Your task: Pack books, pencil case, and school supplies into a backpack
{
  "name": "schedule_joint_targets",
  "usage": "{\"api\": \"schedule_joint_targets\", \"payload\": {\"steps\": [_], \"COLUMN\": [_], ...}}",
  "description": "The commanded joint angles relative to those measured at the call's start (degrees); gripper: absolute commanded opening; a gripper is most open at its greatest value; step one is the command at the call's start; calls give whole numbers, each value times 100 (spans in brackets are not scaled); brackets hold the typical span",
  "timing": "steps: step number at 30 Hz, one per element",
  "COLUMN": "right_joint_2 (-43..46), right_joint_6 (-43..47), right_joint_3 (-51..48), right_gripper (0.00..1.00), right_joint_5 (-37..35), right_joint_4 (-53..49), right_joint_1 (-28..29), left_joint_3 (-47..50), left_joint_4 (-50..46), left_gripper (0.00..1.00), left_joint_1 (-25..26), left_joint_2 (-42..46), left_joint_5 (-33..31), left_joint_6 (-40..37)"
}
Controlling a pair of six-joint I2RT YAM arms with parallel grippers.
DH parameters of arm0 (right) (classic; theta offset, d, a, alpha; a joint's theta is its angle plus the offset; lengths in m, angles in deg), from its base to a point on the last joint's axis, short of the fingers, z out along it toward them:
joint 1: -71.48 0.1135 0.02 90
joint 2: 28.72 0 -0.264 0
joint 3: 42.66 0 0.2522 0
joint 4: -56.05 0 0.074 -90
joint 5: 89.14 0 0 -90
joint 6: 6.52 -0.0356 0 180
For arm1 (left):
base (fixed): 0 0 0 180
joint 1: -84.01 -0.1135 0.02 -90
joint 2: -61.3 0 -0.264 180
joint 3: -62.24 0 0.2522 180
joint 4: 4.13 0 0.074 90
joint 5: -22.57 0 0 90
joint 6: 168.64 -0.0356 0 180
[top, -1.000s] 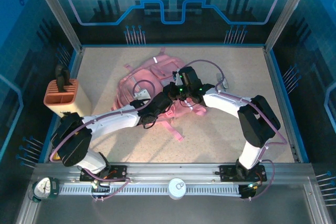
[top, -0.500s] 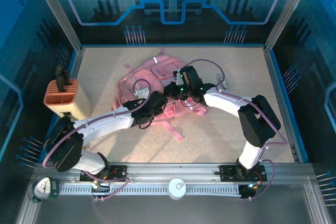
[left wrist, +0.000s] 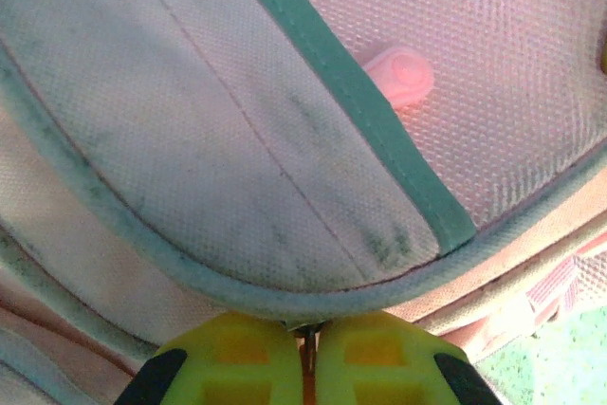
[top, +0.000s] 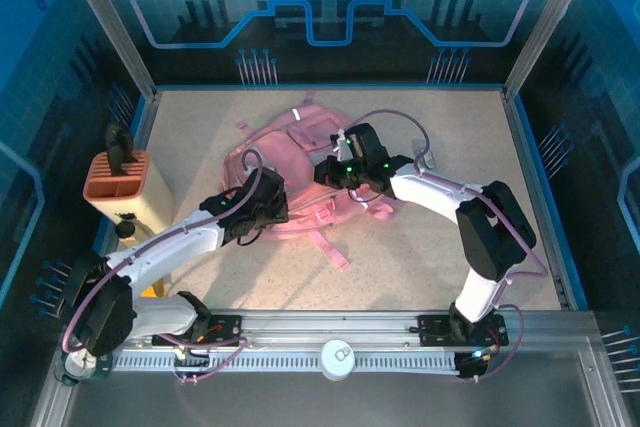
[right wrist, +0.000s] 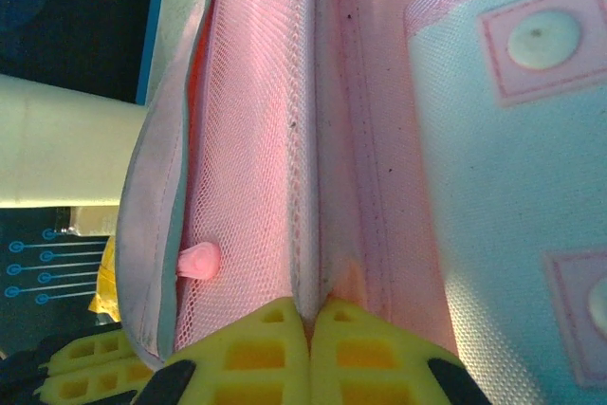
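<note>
Two pinches hold the pink backpack (top: 290, 152), which lies in the middle of the worktop (top: 430, 247). The left end effector (left wrist: 305, 334) and right end effector (right wrist: 308, 320) are each closed tight on a fabric edge. Such thin grips may slip, or a pull may drag the soft bag instead of opening it. Its contents are hidden. Left of the backpack, an orange holder (top: 118, 185) carries a dark object (top: 118, 143).

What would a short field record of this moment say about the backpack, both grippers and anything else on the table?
backpack: pink, lying slumped mid-table
left gripper: shut, pinching the backpack's piped edge
right gripper: shut on a seam beside the backpack's mesh pocket
orange holder: upright at the left edge, apart from the backpack
table: speckled beige surface
</note>
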Motion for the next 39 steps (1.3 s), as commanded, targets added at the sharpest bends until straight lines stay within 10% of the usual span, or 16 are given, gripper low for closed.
{"api": "schedule_joint_targets", "payload": {"steps": [1, 8, 21, 39], "right_joint_2": [286, -123, 660, 885], "right_joint_6": [506, 1042, 1347, -1209], "right_joint_3": [302, 1120, 604, -1908], "right_gripper": [0, 0, 51, 46], "right_joint_5": [-119, 5, 100, 1594], "right_joint_4": [-287, -1234, -1742, 1049], "right_joint_1": [-276, -614, -1130, -912], "left_joint_3": [-41, -442, -1377, -1319], "left_joint_4": [123, 414, 1084, 992], "left_gripper": [0, 0, 0, 0], "left_joint_1": [34, 1009, 1708, 1713], "left_joint_2": [114, -303, -1747, -1762], "left_joint_5": [592, 664, 699, 983], "left_joint_6": [-517, -352, 13, -114]}}
